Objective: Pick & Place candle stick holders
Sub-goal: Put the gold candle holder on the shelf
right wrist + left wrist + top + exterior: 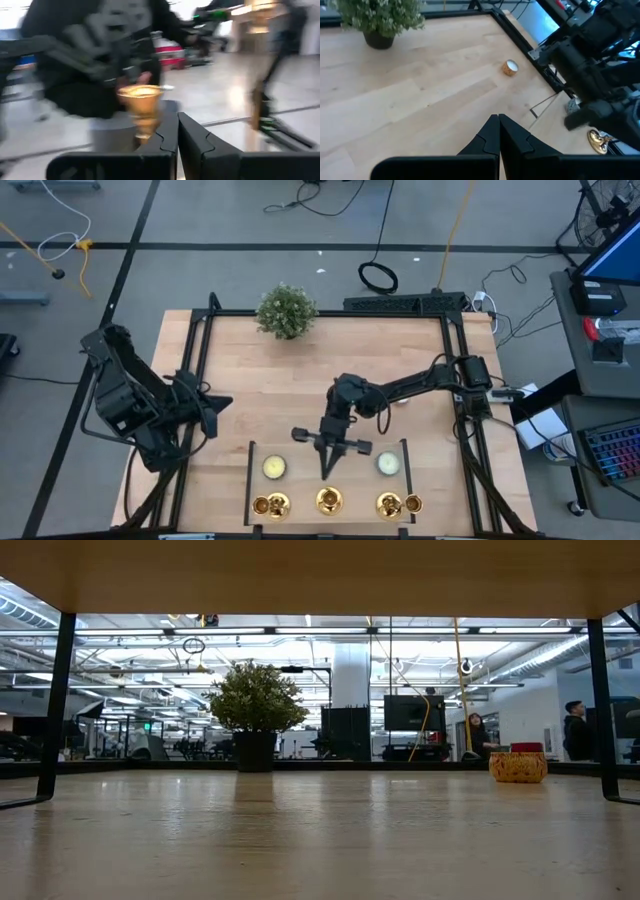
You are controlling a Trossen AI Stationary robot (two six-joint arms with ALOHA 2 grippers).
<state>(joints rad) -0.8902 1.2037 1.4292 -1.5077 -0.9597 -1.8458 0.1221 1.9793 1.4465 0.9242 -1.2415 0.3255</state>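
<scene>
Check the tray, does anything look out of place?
The rightmost candle stick holder on the tray looks tipped over, though I can't be sure: it shows two gold shapes side by side, as does the left holder, while the middle holder shows one.

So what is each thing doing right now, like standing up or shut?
Left tool: shut, empty, at the table's left edge.
Right tool: shut, empty, above the middle candle stick holder.
Candle stick holders: in a row on the tray.
Two candles: on the tray, unlit.
Potted plant: upright.
</scene>
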